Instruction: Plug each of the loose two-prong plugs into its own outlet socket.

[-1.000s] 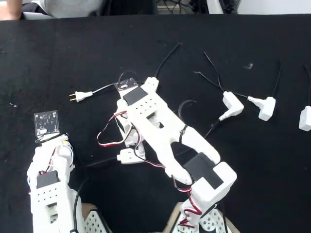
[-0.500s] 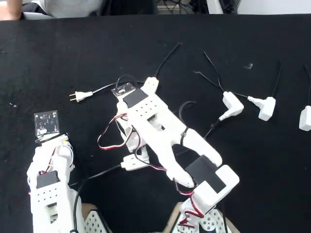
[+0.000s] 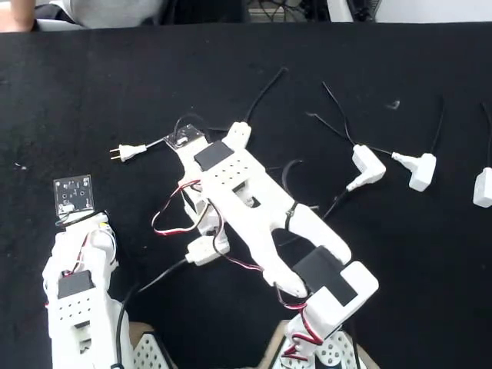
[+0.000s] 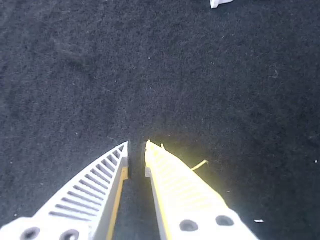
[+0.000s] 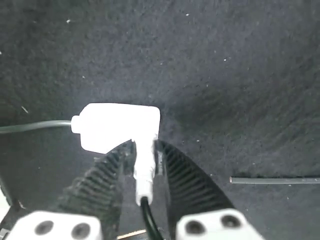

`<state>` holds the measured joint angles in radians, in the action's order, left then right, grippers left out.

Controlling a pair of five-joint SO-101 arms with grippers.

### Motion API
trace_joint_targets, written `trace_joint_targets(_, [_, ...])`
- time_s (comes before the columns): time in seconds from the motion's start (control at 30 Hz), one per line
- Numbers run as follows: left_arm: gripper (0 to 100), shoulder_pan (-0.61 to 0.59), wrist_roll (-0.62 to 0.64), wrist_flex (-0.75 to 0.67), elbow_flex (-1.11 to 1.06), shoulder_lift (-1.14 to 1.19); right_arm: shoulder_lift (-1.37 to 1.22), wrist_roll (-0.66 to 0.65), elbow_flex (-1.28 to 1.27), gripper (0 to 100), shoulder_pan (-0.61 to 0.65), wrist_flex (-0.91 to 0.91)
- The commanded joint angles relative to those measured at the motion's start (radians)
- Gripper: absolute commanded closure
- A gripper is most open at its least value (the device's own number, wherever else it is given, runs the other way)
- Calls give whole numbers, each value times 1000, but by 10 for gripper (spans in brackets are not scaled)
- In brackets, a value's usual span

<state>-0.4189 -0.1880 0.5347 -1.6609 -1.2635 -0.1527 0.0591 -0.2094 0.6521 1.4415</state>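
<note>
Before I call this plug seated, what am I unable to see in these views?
Right wrist view: the prongs of the plug in the right end effector are hidden where it meets the socket, so seating depth is unclear.
High view: the right arm lies over that joint.
High view: the far-right socket is cut by the frame edge.
Left wrist view: a white piece is cut by the edge, unidentifiable.

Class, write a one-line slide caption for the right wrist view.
Right gripper grips a white plug that meets a white socket on the black table.
</note>
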Motion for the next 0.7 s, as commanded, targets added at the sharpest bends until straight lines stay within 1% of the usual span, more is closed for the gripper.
trace_joint_targets(0.0, [935,-10,-5,-18,4,-11,65,-6,24,988,11,-15])
trace_joint_targets(0.07, [935,-10,-5,-18,4,-11,64,-3,18,988,11,-15])
trace_joint_targets(0.2, [935,-10,-5,-18,4,-11,56,44,-22,988,17,-20])
trace_joint_targets(0.37, [935,-8,-5,-18,4,-11,65,41,-88,988,57,-20])
trace_joint_targets(0.67, [935,-10,-5,-18,4,-11,58,28,-93,988,60,-75])
